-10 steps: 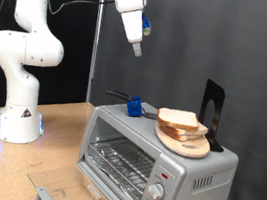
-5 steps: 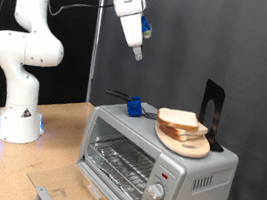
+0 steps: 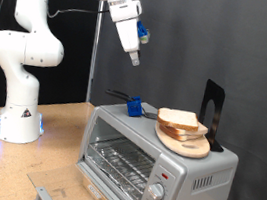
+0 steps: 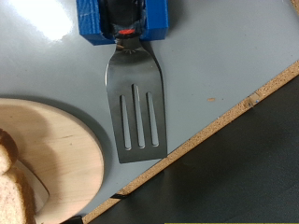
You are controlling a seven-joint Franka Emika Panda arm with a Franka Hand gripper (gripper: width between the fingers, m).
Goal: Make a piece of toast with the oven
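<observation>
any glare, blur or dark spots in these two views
Exterior view: evenly lit and sharp, though the black backdrop swallows detail behind the gripper; a small blue glow shows at the arm base. Wrist view: a bright glare patch sits on the oven top near the blue block, the spatula blade is crisp with soft reflections, and the toast at the edge looks slightly soft.
</observation>
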